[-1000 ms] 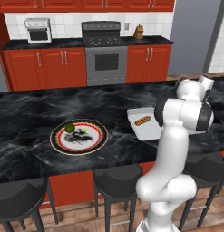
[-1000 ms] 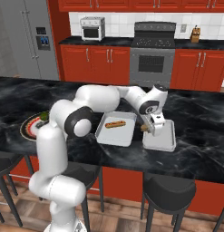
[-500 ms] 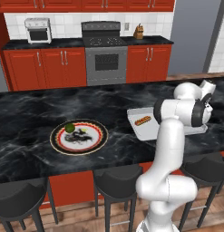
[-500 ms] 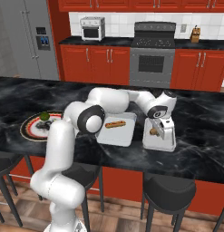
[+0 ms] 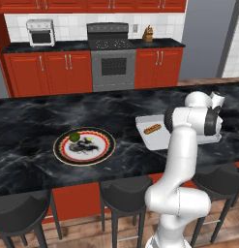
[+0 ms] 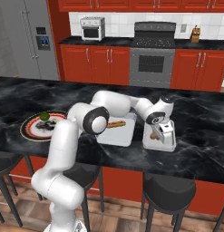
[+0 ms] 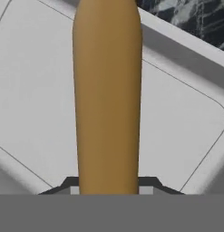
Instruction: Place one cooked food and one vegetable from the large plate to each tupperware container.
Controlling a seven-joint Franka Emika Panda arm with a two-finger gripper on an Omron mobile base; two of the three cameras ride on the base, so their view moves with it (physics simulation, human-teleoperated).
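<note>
The fingers [image 6: 155, 134] pinched a tan, elongated food piece [image 7: 107, 95] (perhaps a sausage) low over the right tupperware container [image 6: 170, 144], presumably for release. The left container [image 6: 118, 133], at nine o'clock, held a hot dog [image 6: 116, 123]; the large plate [image 6: 28, 131] lay well apart.

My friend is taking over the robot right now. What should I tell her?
Gripper: shut on a long tan food, low over the right-hand tupperware container.
Left tupperware container: holds a hot-dog-like food, no vegetable seen.
Large plate: a green vegetable sits on it.
Done: one cooked food placed, second nearly placed.
Left: release this one, then move the vegetables.
</note>
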